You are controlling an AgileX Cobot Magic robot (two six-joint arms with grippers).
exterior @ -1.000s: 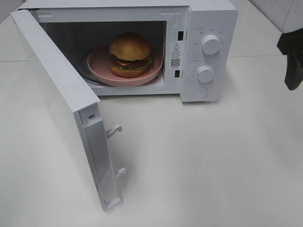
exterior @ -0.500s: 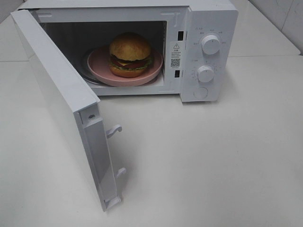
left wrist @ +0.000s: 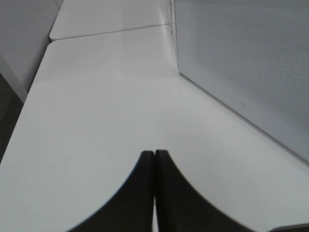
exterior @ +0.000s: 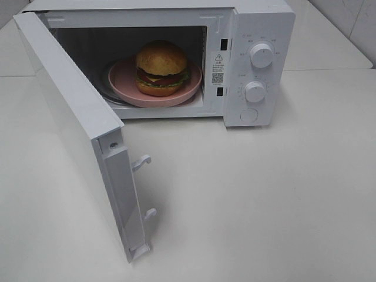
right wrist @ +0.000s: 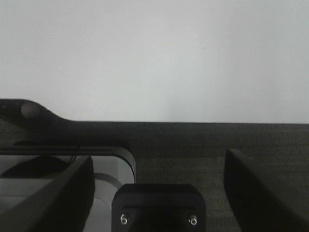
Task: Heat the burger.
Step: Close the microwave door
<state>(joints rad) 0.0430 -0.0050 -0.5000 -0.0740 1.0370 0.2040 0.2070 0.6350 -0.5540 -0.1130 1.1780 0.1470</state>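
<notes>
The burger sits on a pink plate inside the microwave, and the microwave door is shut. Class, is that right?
No. The burger sits on the pink plate inside the microwave, but the door stands wide open, as the exterior high view shows.

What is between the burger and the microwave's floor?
The pink plate: the burger sits on it inside the open microwave, a pale turntable rim showing under it. Exterior high view.

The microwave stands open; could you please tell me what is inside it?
A burger sits on a pink plate inside the microwave. A pale rim shows at the plate's left edge; whatever lies beneath the plate is covered.
</notes>
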